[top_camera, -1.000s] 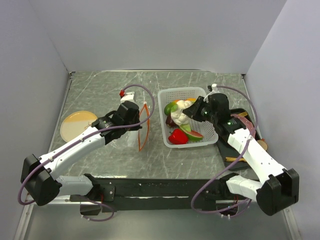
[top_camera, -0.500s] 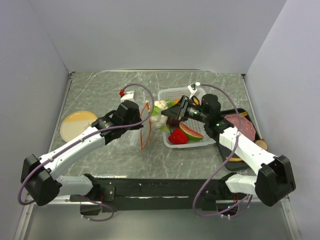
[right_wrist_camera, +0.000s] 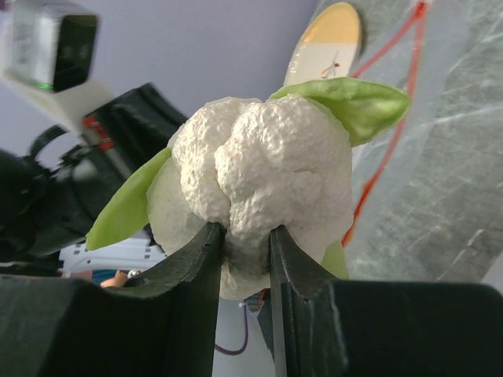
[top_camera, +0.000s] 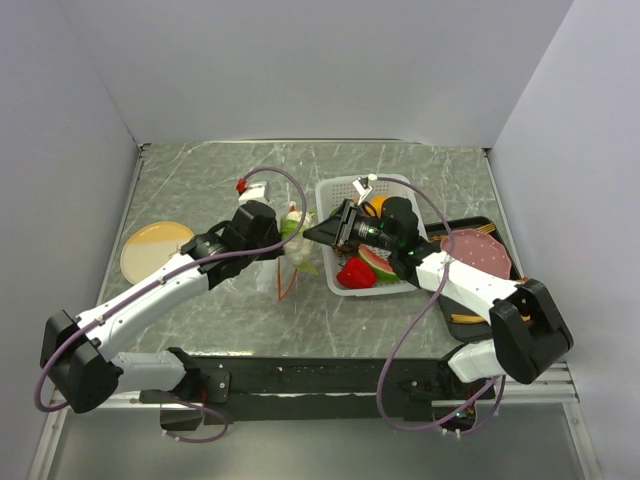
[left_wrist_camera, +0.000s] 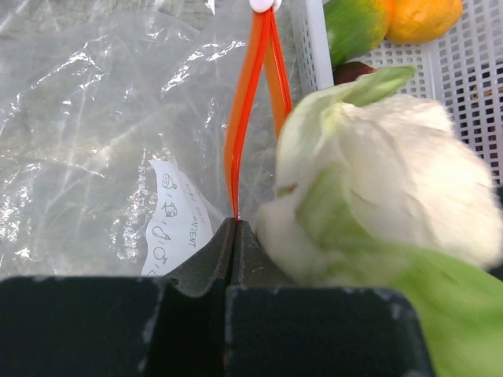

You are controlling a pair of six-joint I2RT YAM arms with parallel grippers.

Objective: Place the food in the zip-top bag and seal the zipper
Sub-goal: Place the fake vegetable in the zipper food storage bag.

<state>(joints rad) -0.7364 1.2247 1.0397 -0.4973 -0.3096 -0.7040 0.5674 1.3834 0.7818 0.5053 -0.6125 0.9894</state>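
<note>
My left gripper is shut on one lip of the orange-red zipper, holding the mouth of the clear zip-top bag open. In the top view this gripper sits just left of the basket. My right gripper is shut on the white cauliflower, its fingers pinching the florets. It holds the cauliflower at the bag's mouth, right beside the zipper. More food lies in the basket: red pepper, watermelon slice, orange, mango.
The white perforated basket stands right of the bag, under my right arm. A black tray with a flat pink slab lies at the far right. A round yellow plate lies at the left.
My right arm has carried the cauliflower out of the basket and leftward to the bag's mouth. The left gripper has kept its hold on the zipper.
</note>
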